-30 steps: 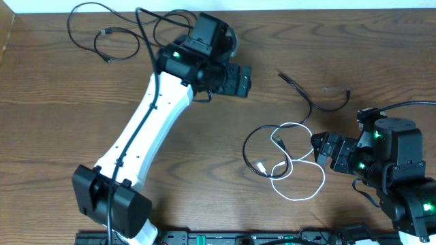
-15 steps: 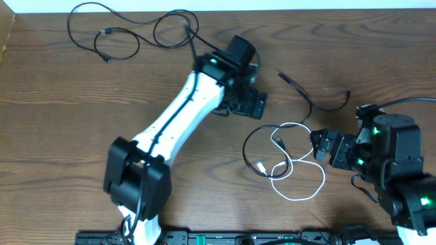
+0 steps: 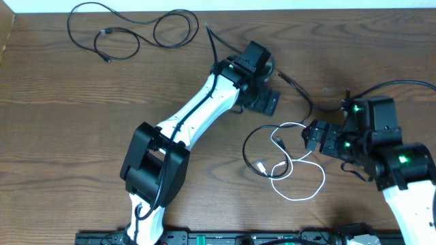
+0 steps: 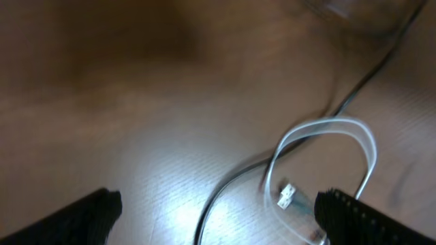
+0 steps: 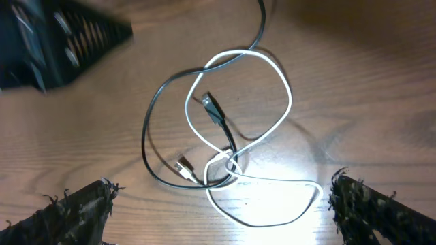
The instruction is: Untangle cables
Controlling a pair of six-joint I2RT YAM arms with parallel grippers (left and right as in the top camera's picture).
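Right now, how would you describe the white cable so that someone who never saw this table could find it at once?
On the wooden table, look near the right side, just beside the open right gripper. A small tangle of two cords lies there. The white cable is the only pale one; the black cable looped through it is dark.

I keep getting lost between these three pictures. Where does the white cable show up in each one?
Overhead: the white cable lies looped right of centre, between the two arms.
Left wrist: only one arch of the white cable shows, at lower right.
Right wrist: the white cable fills the middle of the picture.
Shared landmark: the black cable crossing its loops, also seen from the left wrist and the right wrist.
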